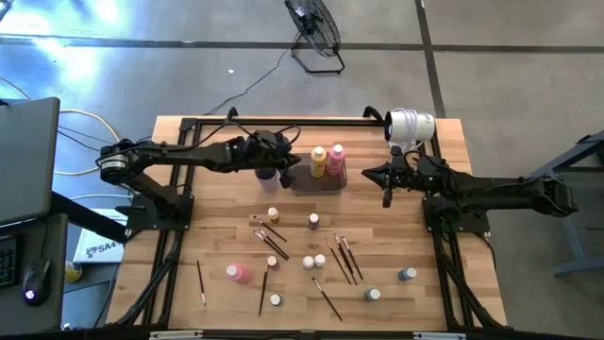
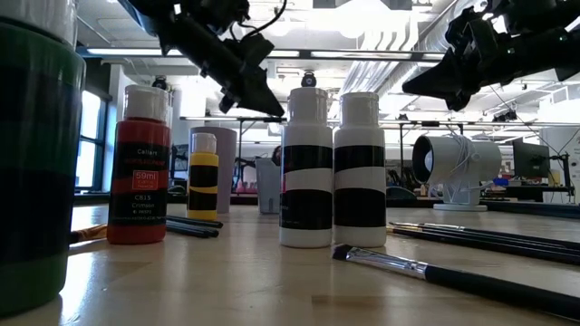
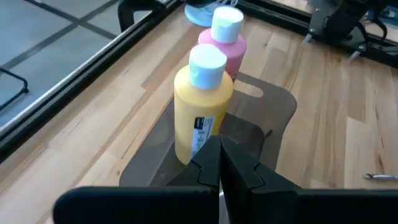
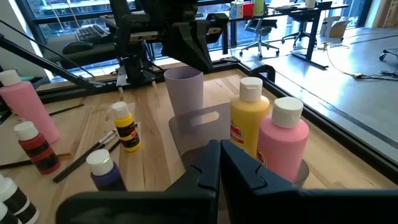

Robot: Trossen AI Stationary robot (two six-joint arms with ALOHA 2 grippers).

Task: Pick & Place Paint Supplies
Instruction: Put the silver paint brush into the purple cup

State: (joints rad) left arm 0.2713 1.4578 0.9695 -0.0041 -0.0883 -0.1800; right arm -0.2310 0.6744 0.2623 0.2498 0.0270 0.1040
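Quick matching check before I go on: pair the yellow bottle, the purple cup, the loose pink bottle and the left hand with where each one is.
Things:
1. tall yellow white-capped paint bottle
2. small purple plastic cup
3. loose pink paint bottle
4. left hand

Places:
A. standing on the bare wood, near the table's front
B. standing in the dark grey rectangular tray
C. shut, over the tray's left end
D. upright beside the tray, on its left-arm side

Pairs: 1-B, 2-D, 3-A, 4-C
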